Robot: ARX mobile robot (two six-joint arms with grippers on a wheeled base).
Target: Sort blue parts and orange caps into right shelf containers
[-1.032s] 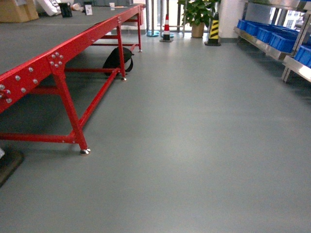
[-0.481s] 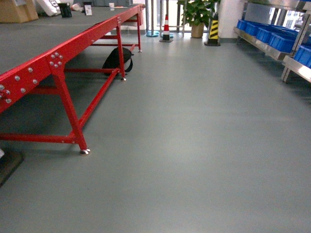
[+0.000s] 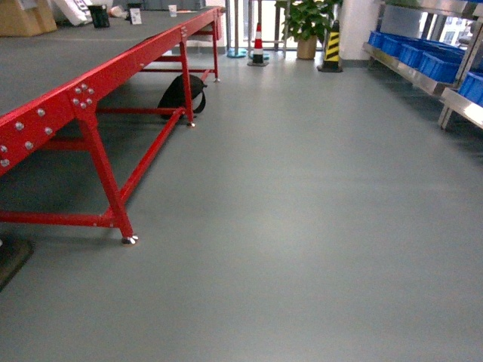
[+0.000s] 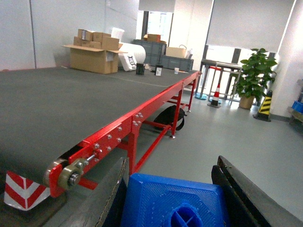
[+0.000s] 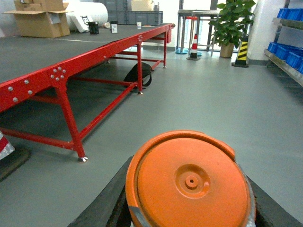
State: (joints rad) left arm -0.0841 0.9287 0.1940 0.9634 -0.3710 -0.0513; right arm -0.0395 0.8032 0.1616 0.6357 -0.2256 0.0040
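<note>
In the left wrist view my left gripper (image 4: 173,201) is shut on a blue part (image 4: 175,203), a ribbed blue block with a round socket, held between both black fingers. The right wrist view shows my right gripper (image 5: 189,194) shut on an orange cap (image 5: 189,182), whose flat round top faces the camera. The right shelf containers (image 3: 430,60), blue crates, sit on a metal shelf at the far right of the head view, also seen as blue crates (image 5: 286,49) from the right wrist. Neither gripper appears in the head view.
A long red-framed conveyor (image 3: 106,83) runs along the left, its leg foot (image 3: 130,240) near the floor middle-left. A striped cone (image 3: 258,41), a potted plant (image 3: 308,23) and a yellow-black post (image 3: 332,49) stand at the back. Cardboard boxes (image 4: 94,52) sit on the belt's far end.
The head view has shifted slightly: the conveyor and its leg moved a little left and down in the frame, and the shelf crates slid slightly right.
</note>
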